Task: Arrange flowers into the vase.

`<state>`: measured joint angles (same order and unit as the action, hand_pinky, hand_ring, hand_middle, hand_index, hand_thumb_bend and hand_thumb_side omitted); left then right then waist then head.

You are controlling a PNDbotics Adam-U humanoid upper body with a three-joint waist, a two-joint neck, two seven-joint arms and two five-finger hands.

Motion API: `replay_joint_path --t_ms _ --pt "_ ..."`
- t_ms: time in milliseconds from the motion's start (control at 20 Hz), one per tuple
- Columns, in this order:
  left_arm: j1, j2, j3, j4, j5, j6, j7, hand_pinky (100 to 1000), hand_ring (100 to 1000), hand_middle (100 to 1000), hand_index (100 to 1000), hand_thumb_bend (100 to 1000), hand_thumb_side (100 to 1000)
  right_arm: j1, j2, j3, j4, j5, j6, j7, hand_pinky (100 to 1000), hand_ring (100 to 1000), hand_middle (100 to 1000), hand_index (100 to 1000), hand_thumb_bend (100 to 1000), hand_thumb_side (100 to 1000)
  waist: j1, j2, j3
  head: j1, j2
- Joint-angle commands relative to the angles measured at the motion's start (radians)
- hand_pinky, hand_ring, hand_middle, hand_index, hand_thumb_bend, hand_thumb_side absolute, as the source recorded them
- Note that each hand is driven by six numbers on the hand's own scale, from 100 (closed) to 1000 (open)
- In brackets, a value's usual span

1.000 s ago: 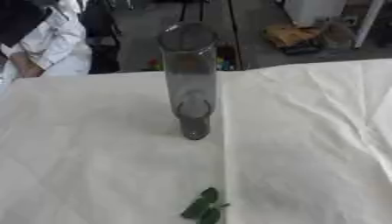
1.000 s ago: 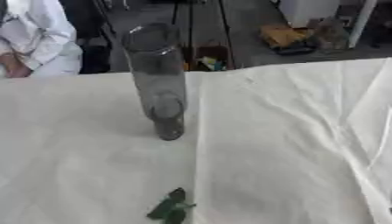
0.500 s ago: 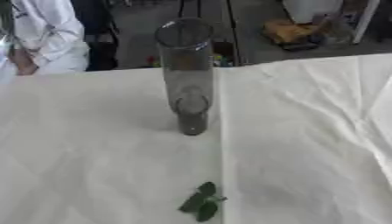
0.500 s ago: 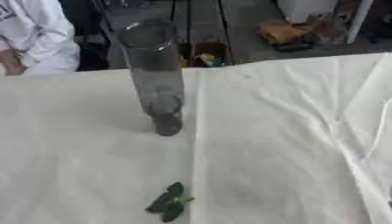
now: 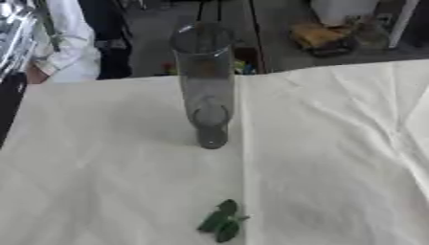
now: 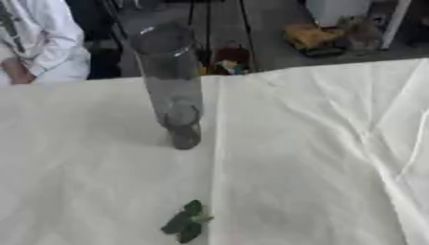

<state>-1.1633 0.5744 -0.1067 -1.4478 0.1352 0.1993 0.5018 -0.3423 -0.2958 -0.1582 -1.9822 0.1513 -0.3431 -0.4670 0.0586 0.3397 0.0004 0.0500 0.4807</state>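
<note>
A tall clear glass vase (image 5: 205,86) stands upright near the middle of the table, with nothing visible inside it. A small green sprig of leaves (image 5: 221,222) lies on the cloth in front of the vase, close to the near edge of the view. No flower heads show. Only my left hand shows, at the left edge of the left eye view.
A white creased cloth (image 5: 335,143) covers the table, with folds running down the right side. Beyond the far edge, a person in a white coat (image 6: 42,43) sits at the left, and boxes and clutter (image 5: 322,33) lie on the floor.
The whole picture has hardly shifted; vase and leaves lie where they were on the cloth.
</note>
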Motion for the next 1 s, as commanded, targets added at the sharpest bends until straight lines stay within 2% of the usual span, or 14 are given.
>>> replay_joint_path --t_ms 50,300,500,1000 --pt "-0.042 0.003 -0.001 0.009 0.049 -0.017 0.040 100 100 100 100 100 719 -0.005 -0.028 0.000 -0.018 -0.008 0.001 0.003 727 597 489 814 100 913 -0.003 -0.016 -0.003 0.005 -0.016" --pt "-0.083 -0.028 -0.002 0.040 0.117 -0.033 0.099 100 100 100 100 100 724 -0.004 -0.031 0.000 -0.018 -0.011 0.002 0.005 728 598 488 814 100 913 -0.002 -0.012 -0.012 0.012 -0.029" --pt "-0.113 -0.046 -0.003 0.067 0.165 -0.042 0.137 100 100 100 100 100 727 -0.003 -0.034 0.001 -0.018 -0.014 0.004 0.007 728 598 488 814 100 913 -0.002 -0.013 -0.016 0.015 -0.028" --pt "-0.196 -0.098 0.003 0.139 0.182 -0.085 0.168 100 100 100 100 100 732 -0.002 -0.038 0.008 -0.018 -0.021 0.003 0.016 729 598 487 814 100 913 0.004 -0.020 -0.027 0.030 -0.021"
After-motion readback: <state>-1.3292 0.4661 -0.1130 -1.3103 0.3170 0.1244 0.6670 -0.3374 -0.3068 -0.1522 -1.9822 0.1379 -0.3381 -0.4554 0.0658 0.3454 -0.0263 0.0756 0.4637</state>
